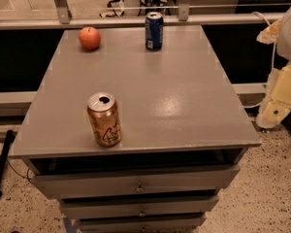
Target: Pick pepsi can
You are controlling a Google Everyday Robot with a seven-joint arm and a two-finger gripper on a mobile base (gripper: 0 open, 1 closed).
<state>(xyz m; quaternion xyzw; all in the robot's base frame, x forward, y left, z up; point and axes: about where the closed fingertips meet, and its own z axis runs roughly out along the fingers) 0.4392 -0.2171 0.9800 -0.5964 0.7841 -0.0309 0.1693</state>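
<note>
The pepsi can (pixel 154 30), dark blue with a silver top, stands upright at the far edge of the grey table (pixel 184 96), a little right of centre. My gripper (pixel 275 106) shows as pale cream parts at the right edge of the camera view. It is off the table's right side, well to the right of the pepsi can and nearer to the camera. It holds nothing that I can see.
A gold-orange can (pixel 104 119) with script lettering stands open near the table's front left. A red apple (pixel 89 38) lies at the far left. The table has drawers (pixel 136 183) below. A metal rail (pixel 136 19) runs behind the table.
</note>
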